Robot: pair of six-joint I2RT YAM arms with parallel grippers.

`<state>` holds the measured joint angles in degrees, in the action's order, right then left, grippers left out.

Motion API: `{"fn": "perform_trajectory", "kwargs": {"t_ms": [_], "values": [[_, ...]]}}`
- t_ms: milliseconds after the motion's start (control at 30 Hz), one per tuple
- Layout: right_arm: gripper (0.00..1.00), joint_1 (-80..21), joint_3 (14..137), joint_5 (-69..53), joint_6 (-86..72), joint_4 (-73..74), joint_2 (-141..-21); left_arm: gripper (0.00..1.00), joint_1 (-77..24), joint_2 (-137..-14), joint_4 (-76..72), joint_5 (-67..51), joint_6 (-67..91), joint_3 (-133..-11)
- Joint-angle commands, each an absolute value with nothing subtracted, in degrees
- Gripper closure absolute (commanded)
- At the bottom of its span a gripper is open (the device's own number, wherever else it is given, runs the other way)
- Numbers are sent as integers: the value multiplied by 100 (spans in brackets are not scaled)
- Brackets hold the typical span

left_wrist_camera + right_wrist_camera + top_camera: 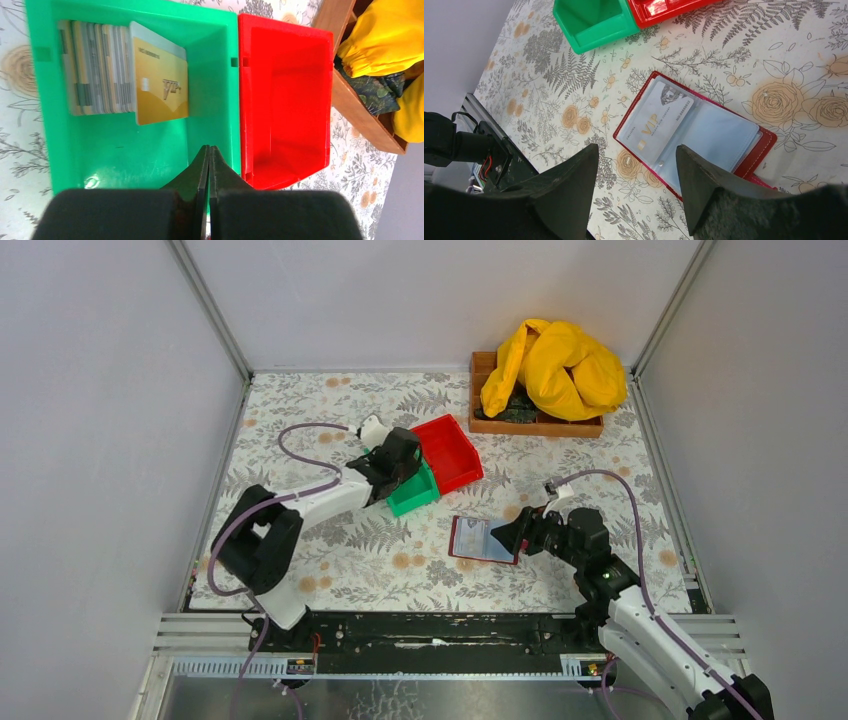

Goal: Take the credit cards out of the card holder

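The card holder [482, 539] lies open on the table, dark red with clear grey-blue sleeves [719, 137]. One grey credit card [656, 122] sits in its left sleeve. Several more credit cards [97, 67] stand packed in the green bin [125, 150], with a gold card [161, 90] leaning at the front of the row. My left gripper [208, 147] hovers over that bin, shut and empty. My right gripper [637, 147] is open just above the holder's near edge, with nothing between its fingers.
A red bin [285, 100] sits right against the green one and has nothing in it. A wooden tray [540, 426] at the back right holds a bunched yellow cloth [553, 368]. White walls enclose the floral table top.
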<state>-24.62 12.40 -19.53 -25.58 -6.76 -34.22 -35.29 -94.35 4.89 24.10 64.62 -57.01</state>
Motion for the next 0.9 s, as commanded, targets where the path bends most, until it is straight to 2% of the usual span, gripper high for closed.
{"fn": "perform_trajectory", "kwargs": {"t_ms": [0,367,867], "values": [[35,-2461,1222,-1917,-2575,-869,-3348,100,-3465,-9859,909,2134,6432,-6202],[35,-2460,1233,-1858,-2566,-868,-3394,100,-3417,-10338,1058,2084,6409,-6334],[36,-2453,1225,-1861,-2576,-949,-3544,100,-3345,-10968,1526,2761,6288,-7010]]}}
